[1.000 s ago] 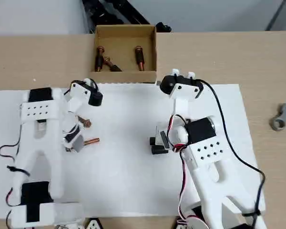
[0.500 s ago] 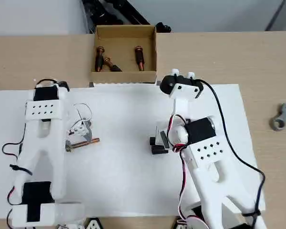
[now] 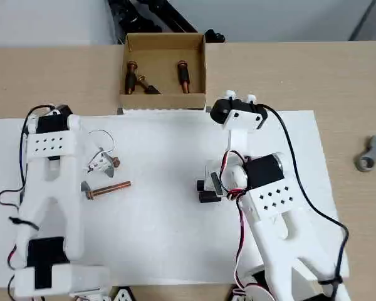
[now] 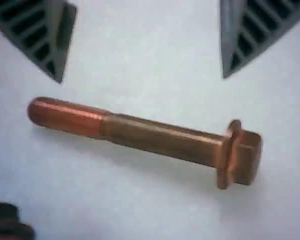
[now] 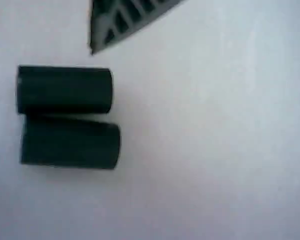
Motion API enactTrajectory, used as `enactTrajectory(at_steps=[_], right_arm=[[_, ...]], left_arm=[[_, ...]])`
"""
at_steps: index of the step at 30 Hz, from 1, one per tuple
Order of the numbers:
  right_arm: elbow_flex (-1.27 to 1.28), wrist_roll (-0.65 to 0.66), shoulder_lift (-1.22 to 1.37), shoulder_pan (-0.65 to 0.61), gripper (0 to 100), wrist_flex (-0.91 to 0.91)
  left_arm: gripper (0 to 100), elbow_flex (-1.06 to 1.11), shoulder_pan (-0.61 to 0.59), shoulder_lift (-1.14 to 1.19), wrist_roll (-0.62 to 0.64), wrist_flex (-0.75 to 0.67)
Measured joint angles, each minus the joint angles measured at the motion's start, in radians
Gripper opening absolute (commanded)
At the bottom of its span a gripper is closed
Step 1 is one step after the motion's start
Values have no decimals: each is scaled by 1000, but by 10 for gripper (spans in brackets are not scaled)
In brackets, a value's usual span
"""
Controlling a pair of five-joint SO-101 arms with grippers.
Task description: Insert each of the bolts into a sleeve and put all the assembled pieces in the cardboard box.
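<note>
Left wrist view has the left end effector [image 4: 140,75] hanging jaws-apart over the surface [image 4: 140,215] with a loose bolt [image 4: 145,140] lying flat right under it, so I'd call this the bolt pickup step, and next it needs to drop and close on the shank.

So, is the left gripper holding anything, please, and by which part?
Nothing: the left gripper is open, and the bolt lies free on the white sheet.

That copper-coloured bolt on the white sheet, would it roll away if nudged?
Probably only a little: the bolt has a round shank, but its flanged head is wider, so it would likely curve round. It looks like solid metal, so stiff and fairly heavy for its size.
</note>
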Motion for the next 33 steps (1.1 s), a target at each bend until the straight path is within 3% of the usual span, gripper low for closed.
enactTrajectory(at_steps=[10,33], right_arm=[[0,0,0,0,344,0],[0,0,0,0,344,0]], left_arm=[[193,-89,-25,244,0,11],[186,-120,-40,402,-2,-109]])
